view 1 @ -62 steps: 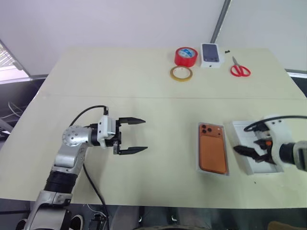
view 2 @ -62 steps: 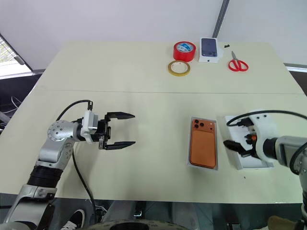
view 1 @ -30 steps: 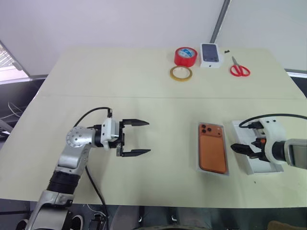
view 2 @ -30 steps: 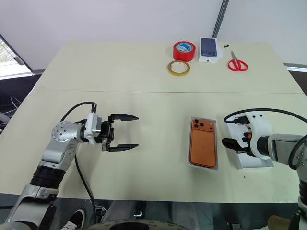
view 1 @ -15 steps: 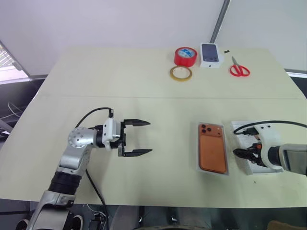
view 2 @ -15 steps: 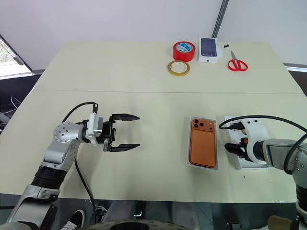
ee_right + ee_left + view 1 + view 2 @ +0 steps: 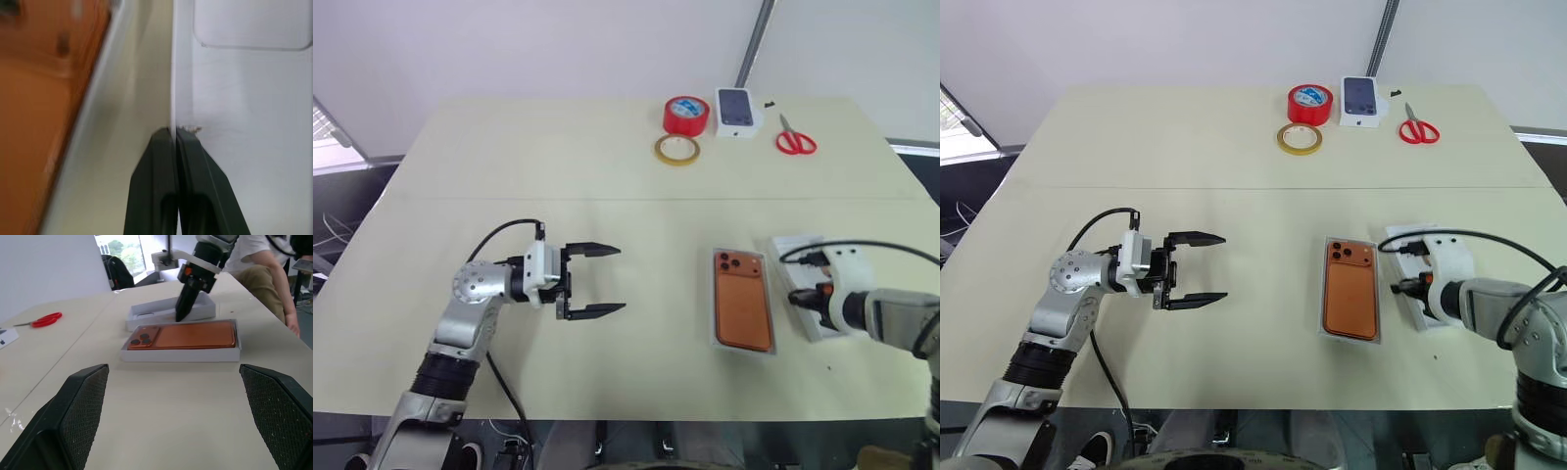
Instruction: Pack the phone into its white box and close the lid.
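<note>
Orange and flat, the phone (image 7: 743,313) is seen lying camera side up inside the white box (image 7: 717,338), a shallow tray whose thin rim is showing all around it, on the pale table (image 7: 607,166) toward the robot's right. Just beside the tray, on its right, the lid (image 7: 146,316) is being moved with its hollow side up. Its near wall, the one facing the tray, is being pinched by the right gripper (image 7: 174,134): in the right wrist view the two black fingers are pressed together with the thin white wall caught between them, one finger outside and one inside the shell. The left wrist view is showing the same grip from across the table, the dark fingers coming down onto the lid's edge behind the boxed phone.

The left gripper (image 7: 597,280) is being held above the table well apart from the tray, pointed toward it, its fingers spread wide and nothing between them.

At the far edge of the table a red tape roll (image 7: 683,116), a tan tape ring (image 7: 676,149), a small white box bearing a phone picture (image 7: 736,110) and red-handled scissors (image 7: 794,140) are lying.
</note>
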